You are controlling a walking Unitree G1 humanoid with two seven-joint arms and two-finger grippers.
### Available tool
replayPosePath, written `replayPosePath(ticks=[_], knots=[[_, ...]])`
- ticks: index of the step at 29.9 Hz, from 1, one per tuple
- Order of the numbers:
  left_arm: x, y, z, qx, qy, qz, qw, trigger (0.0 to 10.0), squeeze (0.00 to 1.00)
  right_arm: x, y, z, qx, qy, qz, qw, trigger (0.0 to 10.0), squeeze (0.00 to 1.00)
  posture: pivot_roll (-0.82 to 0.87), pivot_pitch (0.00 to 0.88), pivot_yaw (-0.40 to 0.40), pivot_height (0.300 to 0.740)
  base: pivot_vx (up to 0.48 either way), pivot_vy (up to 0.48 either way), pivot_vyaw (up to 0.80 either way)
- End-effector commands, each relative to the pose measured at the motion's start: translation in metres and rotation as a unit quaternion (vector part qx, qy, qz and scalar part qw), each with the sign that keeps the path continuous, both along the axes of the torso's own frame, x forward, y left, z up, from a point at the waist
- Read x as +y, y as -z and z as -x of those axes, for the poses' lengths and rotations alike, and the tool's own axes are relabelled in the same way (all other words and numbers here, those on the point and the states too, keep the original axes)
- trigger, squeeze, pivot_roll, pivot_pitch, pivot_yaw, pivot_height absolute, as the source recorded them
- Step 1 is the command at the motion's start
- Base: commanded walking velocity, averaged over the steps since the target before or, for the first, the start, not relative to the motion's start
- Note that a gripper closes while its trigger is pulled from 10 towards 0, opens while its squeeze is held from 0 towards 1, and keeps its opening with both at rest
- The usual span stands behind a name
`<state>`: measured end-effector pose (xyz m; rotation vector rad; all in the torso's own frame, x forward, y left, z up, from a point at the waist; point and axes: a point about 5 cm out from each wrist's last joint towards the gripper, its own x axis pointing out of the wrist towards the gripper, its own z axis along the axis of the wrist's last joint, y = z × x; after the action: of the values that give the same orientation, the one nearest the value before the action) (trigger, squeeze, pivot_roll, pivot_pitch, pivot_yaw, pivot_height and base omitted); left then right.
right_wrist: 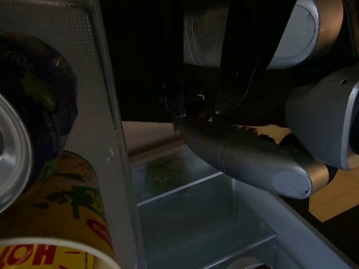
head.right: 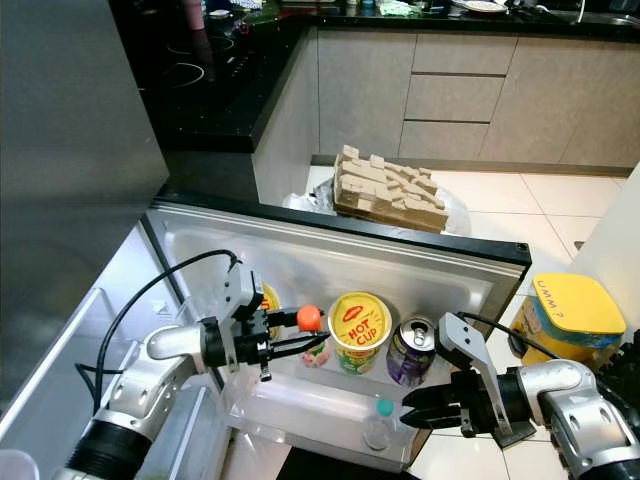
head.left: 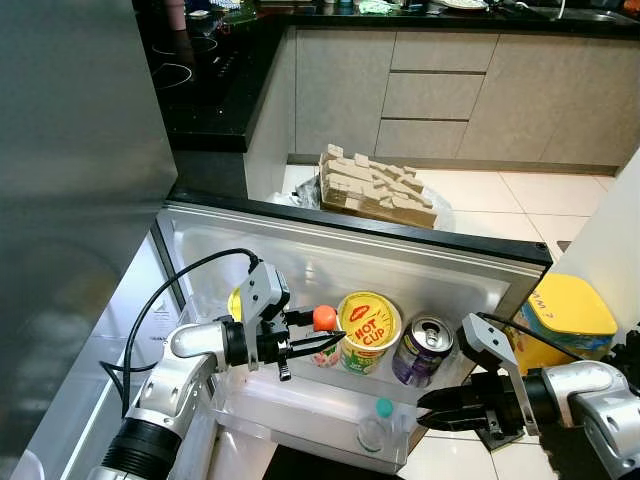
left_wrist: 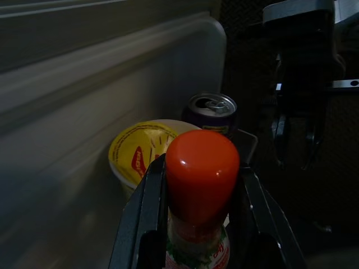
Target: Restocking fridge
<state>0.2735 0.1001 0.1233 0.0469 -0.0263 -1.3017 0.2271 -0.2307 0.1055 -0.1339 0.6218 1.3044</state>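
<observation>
Looking down at the open fridge door (head.left: 420,262) and its door shelf (head.left: 300,400), I've got the left gripper (head.left: 322,343) reaching in from the left, fingers pinched on either side of a small bottle with an orange-red cap (head.left: 324,318). The left wrist view makes it pretty clear: both black fingers (left_wrist: 147,216) sit right against the bottle's neck just under the cap, so the bottle is held upright in the shelf, right beside the yellow Hot Cup noodle cup (head.left: 368,330). On the far side of the cup there's a purple drink can (head.left: 424,350), touching or nearly touching it. Lower down in the next shelf there's a clear bottle with a teal cap (head.left: 377,424). My right gripper (head.left: 432,411) hangs just outside the shelf's right end, below the can, fingers slightly apart and holding nothing. Off to the right on the floor is a tub with a yellow lid (head.left: 568,305), and behind the door a pile of cardboard (head.left: 378,187).
</observation>
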Motion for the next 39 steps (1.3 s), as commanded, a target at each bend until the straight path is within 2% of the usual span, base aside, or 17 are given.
replayPosePath(ticks=[1,3,7,17,26,39], knots=[[-0.001,-0.001,-0.005,-0.010,-0.019,0.002,1.000,10.0,0.00,0.002,-0.002,0.001,-0.001,-0.004,-0.004,1.000,10.0,0.00,-0.07,0.000,0.000,0.740,0.000,0.000,0.00],[-0.001,-0.001,-0.005,-0.010,-0.019,0.002,1.000,10.0,0.00,0.002,-0.002,0.001,-0.001,-0.004,-0.004,1.000,10.0,0.00,-0.07,0.000,0.000,0.740,0.000,0.000,0.00],[-0.006,0.002,-0.014,-0.010,-0.059,0.017,0.998,10.0,0.00,0.003,-0.003,0.001,-0.003,-0.006,-0.006,1.000,10.0,0.00,-0.07,0.000,0.003,0.740,0.000,0.000,0.00],[-0.014,0.005,-0.024,-0.013,-0.096,0.030,0.995,10.0,0.00,0.006,-0.004,0.001,-0.005,-0.007,-0.009,1.000,10.0,0.00,-0.07,0.000,0.003,0.740,0.000,0.000,0.00],[-0.011,0.014,-0.035,-0.022,-0.150,0.009,0.988,10.0,0.00,0.007,-0.006,0.000,-0.009,-0.005,-0.013,1.000,10.0,0.00,-0.07,0.000,0.006,0.740,0.000,0.000,0.00],[-0.008,0.028,-0.043,-0.011,-0.199,-0.006,0.980,10.0,0.00,0.009,-0.009,0.000,-0.013,-0.009,-0.017,1.000,10.0,0.00,-0.07,0.000,0.007,0.740,0.000,0.000,0.00]])
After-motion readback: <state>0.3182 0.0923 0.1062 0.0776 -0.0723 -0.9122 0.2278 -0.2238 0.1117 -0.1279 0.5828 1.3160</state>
